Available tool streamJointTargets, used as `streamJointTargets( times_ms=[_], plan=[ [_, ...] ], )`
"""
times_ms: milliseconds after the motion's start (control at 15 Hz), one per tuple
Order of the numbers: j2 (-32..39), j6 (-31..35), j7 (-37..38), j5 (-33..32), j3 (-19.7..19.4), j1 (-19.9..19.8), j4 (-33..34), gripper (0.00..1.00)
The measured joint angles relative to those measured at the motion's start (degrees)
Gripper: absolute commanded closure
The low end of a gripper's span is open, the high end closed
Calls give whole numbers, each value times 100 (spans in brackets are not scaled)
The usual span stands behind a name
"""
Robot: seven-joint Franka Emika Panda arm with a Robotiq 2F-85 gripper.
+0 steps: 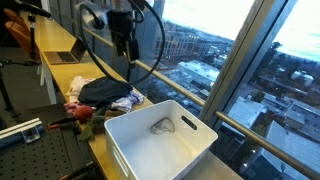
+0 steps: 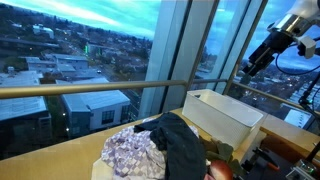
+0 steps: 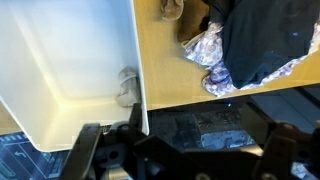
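A crumpled black fabric garment (image 1: 105, 90) is seen heaped on the pale wooden worktop (image 3: 170, 72), close to the edge that runs along the window. In both exterior views it is shown touching a lilac-and-white patterned cloth (image 1: 126, 102), which is bunched against it on the side nearer that edge. In the wrist view the dark heap (image 3: 265, 40) is pictured at the upper right, with the patterned cloth (image 3: 205, 50) spilling from under its near side.

Just beside the pile, a rectangular white plastic bin (image 1: 205, 132) is set on the same worktop, one short wall lined up with the window edge. A small grey crumpled item (image 1: 162, 126) is seen lying on the bin's floor, against the wall nearest the clothes in the wrist view (image 3: 128, 86).

The black Robotiq gripper (image 1: 124, 50) is held high in the air, well apart from everything beneath it, roughly over the garment and the bin's near end. Its fingers (image 3: 88, 150) are spread wide and released, with nothing between them. In an exterior view the gripper (image 2: 247, 66) is outlined against the tall glass window wall (image 2: 110, 60).
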Motion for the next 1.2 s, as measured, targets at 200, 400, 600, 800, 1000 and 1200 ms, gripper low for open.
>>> streamJointTargets(
  times_ms=[200, 400, 600, 800, 1000, 1200],
  plan=[
    [0, 0, 0, 0, 0, 0, 0, 0],
    [0, 0, 0, 0, 0, 0, 0, 0],
    [2, 9, 0, -10, -1, -11, 0, 0],
    [23, 50, -18, -70, -25, -100, 72, 0],
    [121, 60, -198, -116, -66, -192, 380, 0],
    [383, 65, -410, -260, -131, -272, 830, 0]
  ],
)
